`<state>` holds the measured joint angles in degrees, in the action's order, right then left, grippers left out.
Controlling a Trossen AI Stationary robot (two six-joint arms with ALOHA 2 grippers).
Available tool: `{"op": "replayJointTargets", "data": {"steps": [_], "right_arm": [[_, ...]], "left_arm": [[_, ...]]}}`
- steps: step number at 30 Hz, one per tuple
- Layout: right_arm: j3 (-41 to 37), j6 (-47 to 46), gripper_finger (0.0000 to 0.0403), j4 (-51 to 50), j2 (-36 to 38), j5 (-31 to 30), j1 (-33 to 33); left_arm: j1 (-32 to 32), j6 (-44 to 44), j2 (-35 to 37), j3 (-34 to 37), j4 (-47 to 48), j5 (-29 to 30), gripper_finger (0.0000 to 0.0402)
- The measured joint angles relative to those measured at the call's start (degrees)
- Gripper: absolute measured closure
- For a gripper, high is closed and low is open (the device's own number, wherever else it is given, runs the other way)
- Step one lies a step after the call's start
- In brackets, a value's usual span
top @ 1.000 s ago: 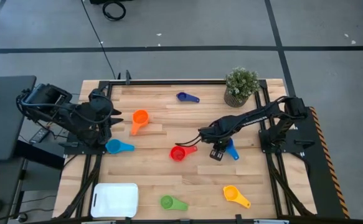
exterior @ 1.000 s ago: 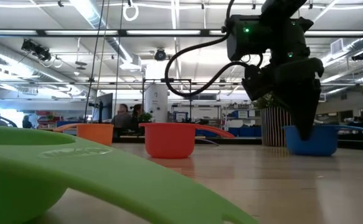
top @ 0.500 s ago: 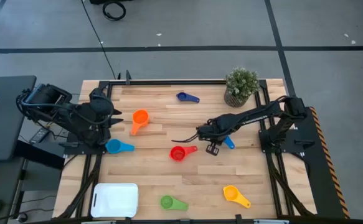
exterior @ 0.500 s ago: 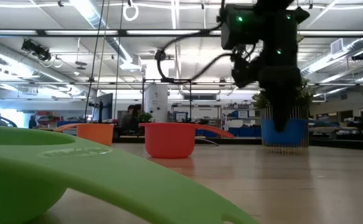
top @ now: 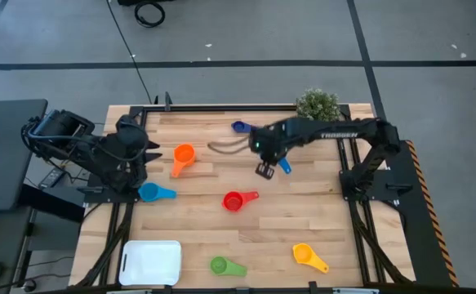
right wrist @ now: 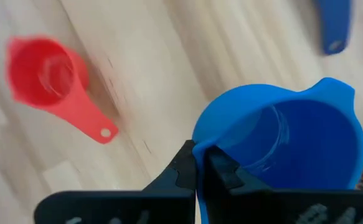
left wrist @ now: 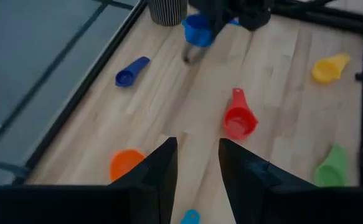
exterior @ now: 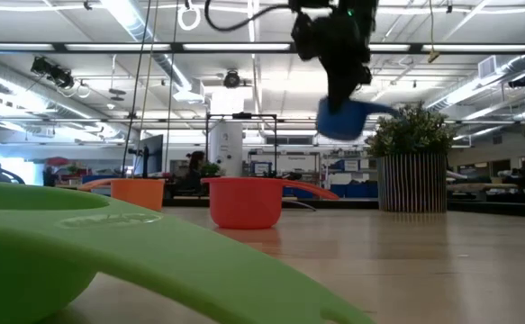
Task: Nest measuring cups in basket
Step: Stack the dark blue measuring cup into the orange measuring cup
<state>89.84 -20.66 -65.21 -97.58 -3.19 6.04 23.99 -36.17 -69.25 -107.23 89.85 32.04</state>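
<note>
My right gripper [top: 264, 170] hangs above the table's far middle, shut on a bright blue measuring cup [right wrist: 287, 140], which shows high in the low view [exterior: 343, 119]. On the table lie the red cup [top: 236, 200], orange cup [top: 182, 157], navy cup [top: 246, 127], a second bright blue cup [top: 156, 193], the green cup [top: 225, 266] and the yellow cup [top: 309, 256]. The white basket [top: 150, 261] sits at the near left corner. My left gripper [left wrist: 197, 149] waits open at the left side, with nothing between its fingers. My right gripper pinches the blue cup's rim [right wrist: 201, 144], with one finger inside the bowl and the other outside. The fingers [right wrist: 184, 165] come from above, pointing steeply down. The cup hangs below them, clear of the table, somewhat tilted, with its handle [exterior: 386, 108] sticking out sideways.
A potted plant [top: 317, 104] stands at the far right, close behind my right arm. Bare wood lies between the red cup and the basket. Black frame rails [top: 221, 106] run along the table's edges.
My right gripper has risen and gone toward the table's far edge and a little left, tipping more steeply downward. The bright blue cup, which stood on the table beside the red cup, has come up with it and now hangs clear.
</note>
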Motion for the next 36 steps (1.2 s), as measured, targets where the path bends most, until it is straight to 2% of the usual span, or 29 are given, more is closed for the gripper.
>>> {"op": "replayJointTargets", "data": {"steps": [4,11,18,25,30,36], "right_arm": [[7.34,2.78,0.0393,-2.08,0.09,1.28,1.79],[12.18,4.35,0.0393,1.54,0.09,10.95,4.89],[12.4,3.74,0.0393,9.09,0.09,14.05,7.21],[12.4,5.14,0.0393,20.62,0.03,16.73,7.73],[12.51,5.92,0.0393,27.81,-3.12,18.8,6.88],[12.4,5.83,0.0393,36.06,-9.63,23.21,6.8]], "left_arm": [[-0.03,-3.81,0.01,0.01,-0.01,0.1,0.0276],[-2.28,-5.53,0.0,0.01,-0.01,5.24,0.0276],[-6.52,-6.72,0.0,0.01,-0.03,8.74,0.0276],[-10.23,-6.69,-0.11,0.01,0.1,7.6,0.0276],[-11.31,-4.74,0.55,0.01,0.1,7.55,0.0276],[-11.3,-5.16,4.9,0.01,0.13,6.91,0.0276]]}}
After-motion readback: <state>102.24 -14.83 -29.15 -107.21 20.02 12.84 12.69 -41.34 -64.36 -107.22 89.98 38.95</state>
